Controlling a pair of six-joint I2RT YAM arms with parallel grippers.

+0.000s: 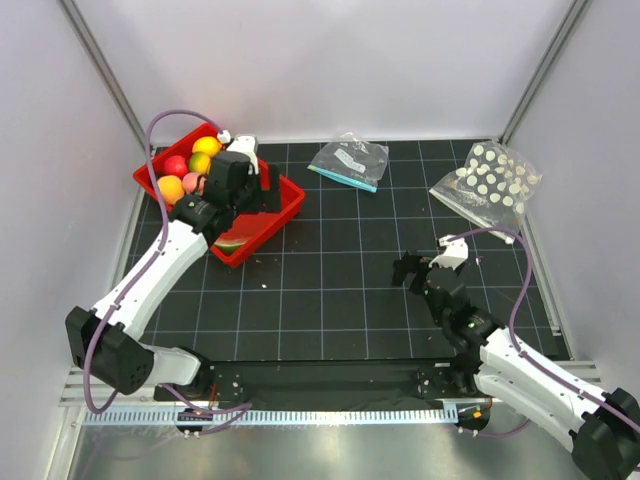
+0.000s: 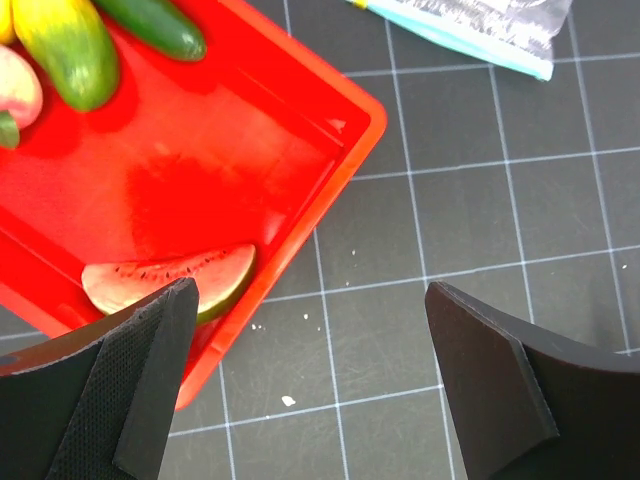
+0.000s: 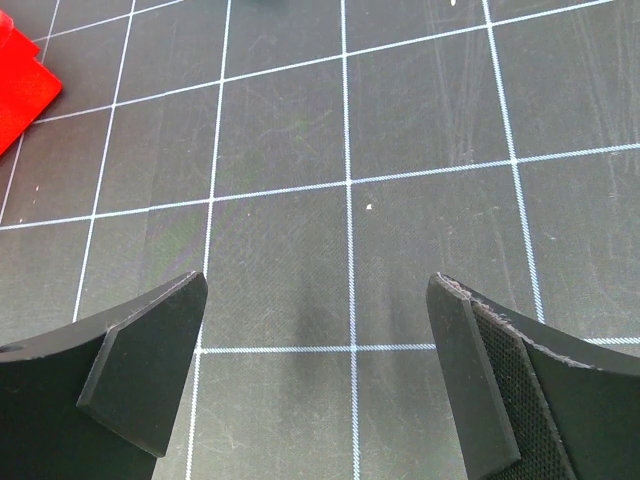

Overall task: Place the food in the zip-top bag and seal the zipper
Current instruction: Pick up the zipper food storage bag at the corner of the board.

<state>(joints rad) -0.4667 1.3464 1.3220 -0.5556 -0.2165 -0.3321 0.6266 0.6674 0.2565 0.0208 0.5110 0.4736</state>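
Currently the red tray (image 1: 270, 228) sits far left, the zip-top bag (image 1: 487, 183) far right, well apart. The left gripper (image 2: 310, 380) hangs over the tray's corner, the right gripper (image 3: 320, 370) over the grid mat (image 3: 420, 120); both are spread and empty. The food (image 1: 176, 165) lies in the tray. Risk: glossy round pieces may squirt from the pads.

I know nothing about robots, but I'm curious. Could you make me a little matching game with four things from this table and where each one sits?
Things:
1. watermelon slice
2. dotted zip-top bag
3. teal-strip pouch
4. red tray

Places:
A. far right of the mat
B. far left of the mat
C. inside the red tray, by its near wall
D. far middle of the mat

Pairs: 1-C, 2-A, 3-D, 4-B.
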